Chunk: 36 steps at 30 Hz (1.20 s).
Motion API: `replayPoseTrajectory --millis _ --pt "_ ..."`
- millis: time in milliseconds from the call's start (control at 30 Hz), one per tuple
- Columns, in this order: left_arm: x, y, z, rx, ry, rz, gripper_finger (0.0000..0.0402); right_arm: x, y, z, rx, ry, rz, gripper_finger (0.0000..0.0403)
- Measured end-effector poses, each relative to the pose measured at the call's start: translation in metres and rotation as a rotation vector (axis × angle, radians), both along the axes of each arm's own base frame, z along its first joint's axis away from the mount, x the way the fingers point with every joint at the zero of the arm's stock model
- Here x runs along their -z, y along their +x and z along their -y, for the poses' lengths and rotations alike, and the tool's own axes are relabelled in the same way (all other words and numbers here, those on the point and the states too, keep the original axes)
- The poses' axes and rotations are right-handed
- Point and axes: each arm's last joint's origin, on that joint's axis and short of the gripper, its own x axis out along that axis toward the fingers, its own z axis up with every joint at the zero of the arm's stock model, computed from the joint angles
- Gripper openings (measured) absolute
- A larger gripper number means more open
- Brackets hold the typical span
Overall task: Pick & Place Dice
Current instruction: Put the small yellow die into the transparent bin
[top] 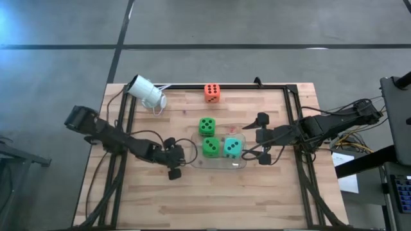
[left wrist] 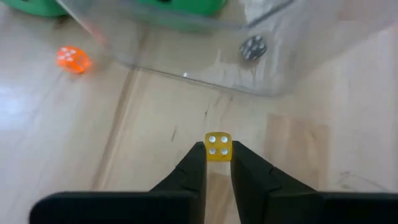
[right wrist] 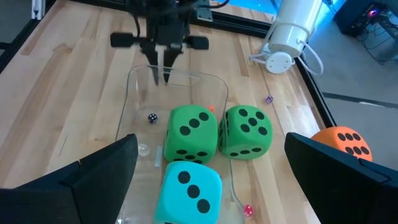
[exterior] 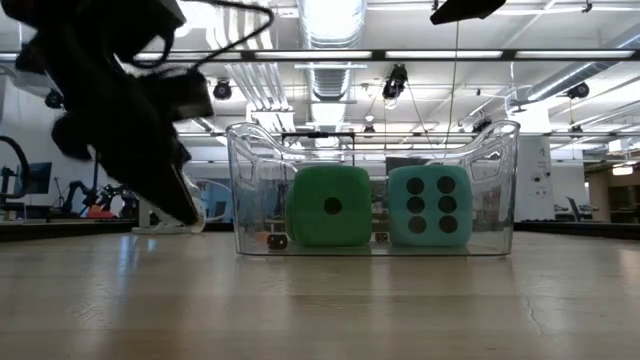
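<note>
A clear plastic tub point(top: 219, 166) stands mid-table and holds one green die point(top: 210, 147), one teal die point(top: 232, 147) and a tiny black die point(left wrist: 252, 48). A second green die point(top: 207, 126) rests on the table just behind the tub, and an orange die point(top: 212, 93) sits near the far edge. My left gripper point(left wrist: 218, 157) is just left of the tub, shut on a tiny yellow die point(left wrist: 218, 145). My right gripper point(top: 253, 138) hovers wide open above the tub's right end, holding nothing. My left gripper pinches the tiny yellow die by two opposite faces point(left wrist: 208, 149), right at the free ends of its two fingers. The fingers point(exterior: 185, 205) slant down from the table's left toward the tub. The die is a little clear of the table, with a four-pip face showing.
A white cylindrical camera point(top: 146, 92) lies at the far left with its cable. Tiny loose dice lie on the wood: orange point(left wrist: 73, 59) left of the tub, purple point(right wrist: 268, 98) and red point(right wrist: 248, 210) near the big dice. A black frame point(top: 270, 86) borders the table.
</note>
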Motion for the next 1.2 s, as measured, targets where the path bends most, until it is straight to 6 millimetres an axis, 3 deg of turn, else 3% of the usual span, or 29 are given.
replayPoseTrajectory --millis 367,600,1200 --pt "-0.077 -0.016 -0.001 -0.001 -0.036 0.189 0.0054 0.0 0.0 0.0 0.0 0.0 0.001 0.04" --pt "-0.106 -0.002 0.003 0.043 0.022 0.297 0.0054 0.0 0.0 0.0 -0.002 -0.003 0.001 0.04" --pt "-0.093 0.077 0.028 0.188 0.211 -0.009 0.0054 0.0 0.0 0.0 -0.002 -0.004 0.0 0.04"
